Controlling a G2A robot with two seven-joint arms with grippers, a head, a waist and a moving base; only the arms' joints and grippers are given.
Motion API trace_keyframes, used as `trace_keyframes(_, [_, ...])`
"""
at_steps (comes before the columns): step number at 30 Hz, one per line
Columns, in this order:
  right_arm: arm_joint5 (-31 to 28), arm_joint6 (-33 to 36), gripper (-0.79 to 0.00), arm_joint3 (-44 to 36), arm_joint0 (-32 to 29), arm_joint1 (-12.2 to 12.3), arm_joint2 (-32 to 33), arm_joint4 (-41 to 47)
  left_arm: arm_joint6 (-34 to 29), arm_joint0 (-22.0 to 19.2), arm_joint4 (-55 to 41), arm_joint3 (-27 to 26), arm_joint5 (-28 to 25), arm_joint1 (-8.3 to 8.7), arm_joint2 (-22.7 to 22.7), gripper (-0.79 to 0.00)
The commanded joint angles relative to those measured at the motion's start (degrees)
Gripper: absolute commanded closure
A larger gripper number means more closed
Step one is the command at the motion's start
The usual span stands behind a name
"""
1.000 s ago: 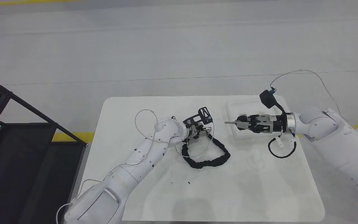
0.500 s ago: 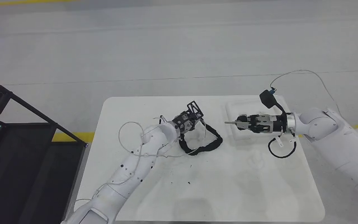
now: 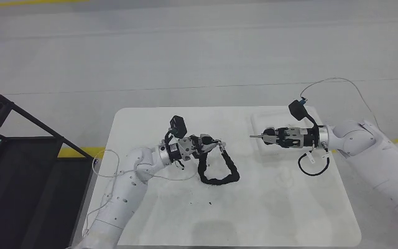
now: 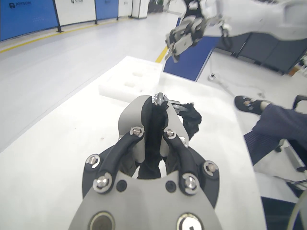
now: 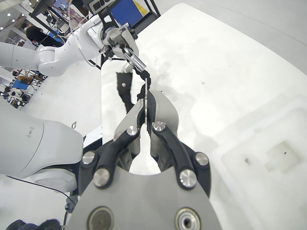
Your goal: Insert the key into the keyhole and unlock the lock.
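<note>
My left gripper [image 3: 210, 144] is over the middle of the white table [image 3: 292, 205], shut on a black fabric-sleeved cable lock [image 3: 219, 172]. The lock's loop hangs down onto the tabletop. In the left wrist view its metal lock end [image 4: 159, 97] pokes out between the fingertips of the left gripper [image 4: 153, 105]. My right gripper [image 3: 265, 136] hovers to the right, shut on a thin metal key [image 3: 254, 136] whose tip points at the lock. In the right wrist view the key [image 5: 145, 96] sits edge-on in the right gripper [image 5: 146, 100], a gap away from the lock's metal cylinder [image 5: 139, 63].
A white foam tray [image 3: 277, 118] with square recesses lies on the table under and behind the right gripper. A black frame rack [image 3: 37, 180] stands off the table's left edge. A loose black cable [image 3: 309, 167] hangs from the right arm.
The left arm has swung back to the left and its wrist has turned over, carrying the lock; the loop shifted left. The right arm and key have not moved.
</note>
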Motion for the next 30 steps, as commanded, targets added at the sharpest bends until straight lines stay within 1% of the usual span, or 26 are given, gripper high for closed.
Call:
trace_keyframes(1, [0.0, 0.0, 0.0, 0.0, 0.0, 0.0, 0.0, 0.0, 0.19, -0.57, -7.0, 0.6, 0.22, 0.47, 2.48, 0.0])
trace_keyframes(6, [0.0, 0.0, 0.0, 0.0, 0.0, 0.0, 0.0, 0.0, -1.9, -2.88, -26.15, 1.13, 0.22, 2.4, 9.48, 0.0])
trace_keyframes(10, [0.0, 0.0, 0.0, 0.0, 0.0, 0.0, 0.0, 0.0, -6.47, -4.83, -42.13, 1.57, 0.22, 3.86, 13.49, 0.0])
trace_keyframes(14, [0.0, 0.0, 0.0, 0.0, 0.0, 0.0, 0.0, 0.0, -13.06, -5.28, -57.71, 1.29, 0.22, 4.58, 15.02, 0.0])
trace_keyframes(18, [0.0, 0.0, 0.0, 0.0, 0.0, 0.0, 0.0, 0.0, -23.81, -4.8, -72.3, 2.88, 0.22, 4.38, 13.53, 0.0])
trace_keyframes(21, [0.0, 0.0, 0.0, 0.0, 0.0, 0.0, 0.0, 0.0, -32.79, -4.62, -78.64, 5.75, 0.22, 3.57, 11.08, 0.0])
trace_keyframes(24, [0.0, 0.0, 0.0, 0.0, 0.0, 0.0, 0.0, 0.0, -39.64, -4.22, -81.69, 8.04, 0.22, 2.23, 8.41, 0.0])
trace_keyframes(28, [0.0, 0.0, 0.0, 0.0, 0.0, 0.0, 0.0, 0.0, -40.61, -3.84, -81.96, 8.48, 0.22, 2.05, 8.3, 0.0])
trace_keyframes(30, [0.0, 0.0, 0.0, 0.0, 0.0, 0.0, 0.0, 0.0, -42.74, -3.19, -82.19, 9.6, 0.22, 1.64, 8.27, 0.0])
